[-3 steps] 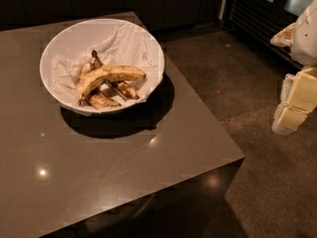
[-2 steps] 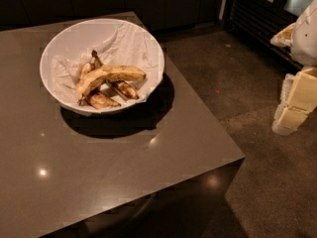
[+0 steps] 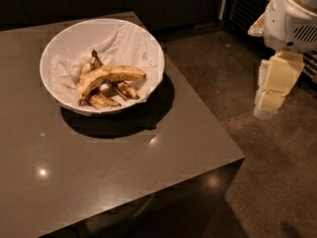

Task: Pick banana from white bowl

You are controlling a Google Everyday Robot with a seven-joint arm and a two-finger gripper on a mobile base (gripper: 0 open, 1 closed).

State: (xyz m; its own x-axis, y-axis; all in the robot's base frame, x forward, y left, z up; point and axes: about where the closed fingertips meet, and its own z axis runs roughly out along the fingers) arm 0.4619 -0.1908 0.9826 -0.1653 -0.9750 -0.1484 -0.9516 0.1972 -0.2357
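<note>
The banana (image 3: pixel 110 76), long, yellow and brown-speckled, lies across the middle of the white bowl (image 3: pixel 64 38), on top of smaller, darker bananas (image 3: pixel 101 100). The bowl is lined with white paper and stands on the far part of the grey table (image 3: pixel 124 172). My gripper (image 3: pixel 271 88), cream-coloured, hangs pointing down off the table's right side, above the floor. It is far to the right of the bowl and holds nothing that I can see.
The white arm housing (image 3: pixel 292 14) fills the top right corner. The table's right edge (image 3: pixel 203 108) runs between the bowl and the gripper. Dark cabinets line the back wall, and a dark speckled floor (image 3: pixel 267 182) lies to the right.
The gripper and arm have shifted a little to the left and up, towards the table. The bowl and bananas have not moved.
</note>
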